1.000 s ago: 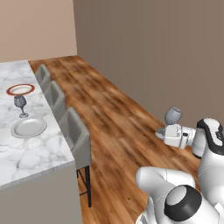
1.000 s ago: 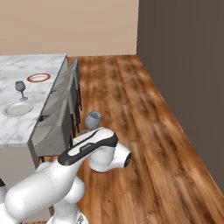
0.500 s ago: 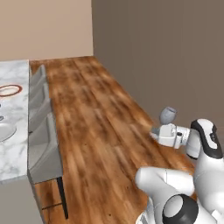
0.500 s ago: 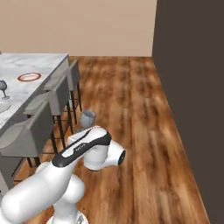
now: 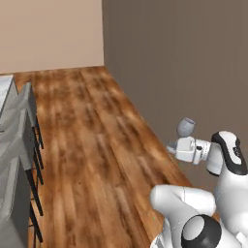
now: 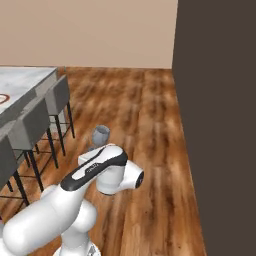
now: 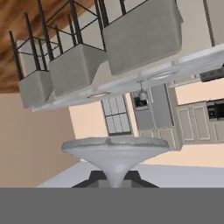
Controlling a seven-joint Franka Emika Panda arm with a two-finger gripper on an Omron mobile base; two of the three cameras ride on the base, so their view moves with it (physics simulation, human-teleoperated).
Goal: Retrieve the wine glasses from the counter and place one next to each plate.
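Note:
My gripper (image 5: 175,146) is shut on the thin stem of a clear grey wine glass (image 5: 186,127), held upright above the wood floor, away from the island. From the other side the same wine glass (image 6: 101,134) stands above the gripper (image 6: 94,149). The hand view is upside down: the held glass's round foot (image 7: 114,148) looms just past the gripper (image 7: 114,180). Beyond it, on the marble island (image 7: 192,60), a second wine glass (image 7: 142,93) stands between two plates (image 7: 98,94) (image 7: 162,75) seen edge-on. A red-rimmed plate (image 6: 2,97) shows at the island's left edge. I can make out the counter's worktop.
Grey stools (image 6: 59,95) (image 5: 22,104) line the island's near side. A dark wall (image 6: 220,125) runs close along the right. Wood floor (image 5: 92,135) stretches ahead to a beige wall. Beige panelled cabinets (image 7: 194,120) show far behind the island in the hand view.
Both base views have swung, so the island and its plates have slid off to the left and the dark wall has come closer. The glass stays gripped the same way.

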